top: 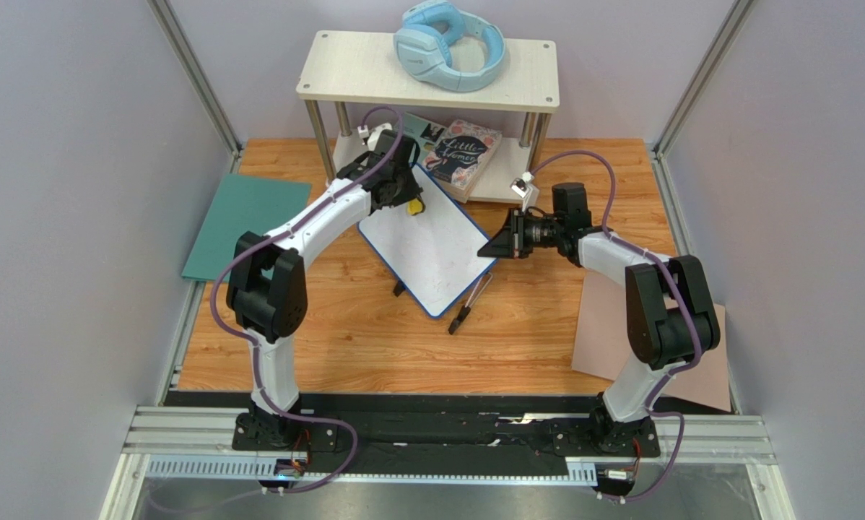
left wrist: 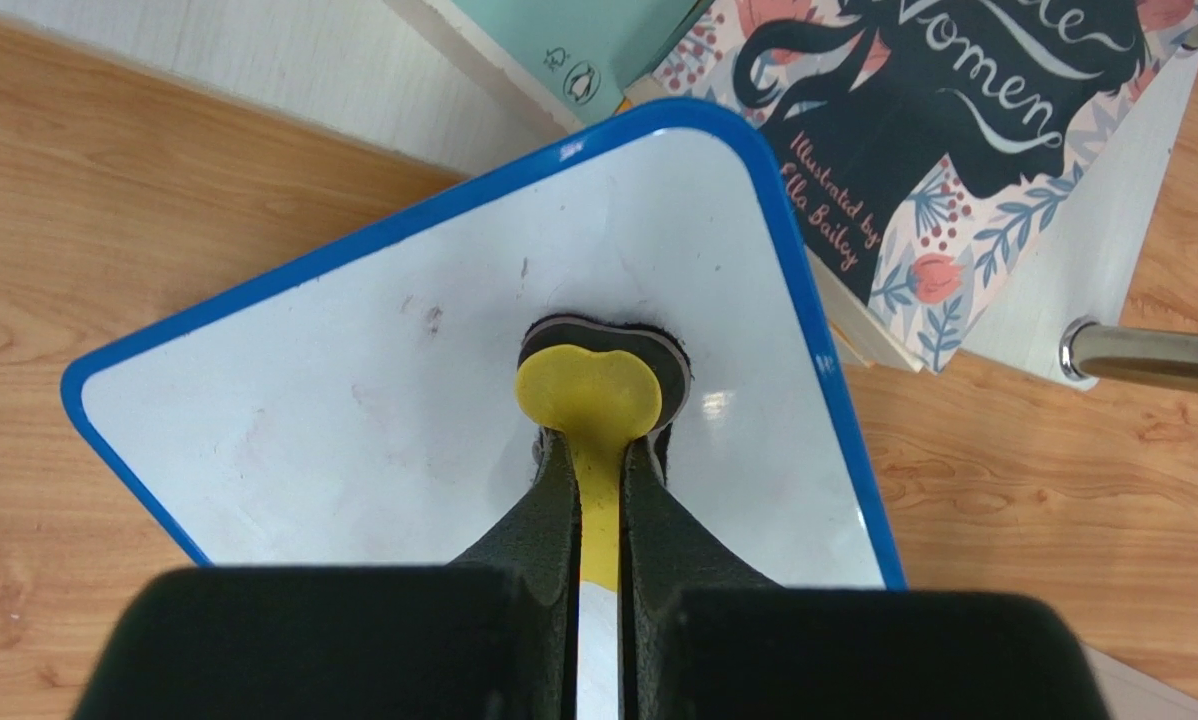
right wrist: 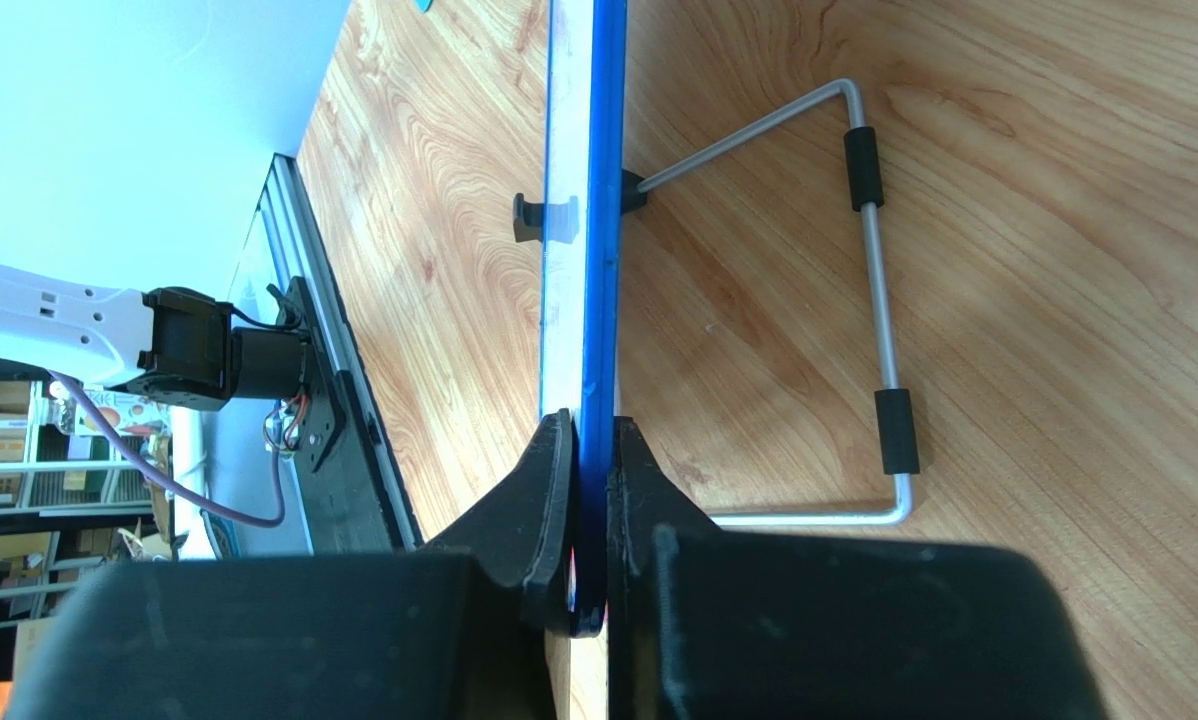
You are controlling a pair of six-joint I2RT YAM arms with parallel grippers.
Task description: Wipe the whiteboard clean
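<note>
On the book cover [left wrist: 981, 135] you read "Little Women" from above, "Illustrated by Ella Bailey" up close. Smudges on the whiteboard [left wrist: 335, 390]: unreadable.

Far corner of whiteboard [top: 435, 247] hidden under left end effector [top: 409, 200]. Pad of eraser [left wrist: 590, 393] mostly covered by yellow handle. Marks on whiteboard too faint to read. Title of book [left wrist: 951, 165] cut by frame top. Right wrist view: whiteboard edge-on, face a narrow strip.

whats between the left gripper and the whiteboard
A yellow eraser with a dark pad, clamped in the left gripper and set on the whiteboard; left wrist view.
</note>
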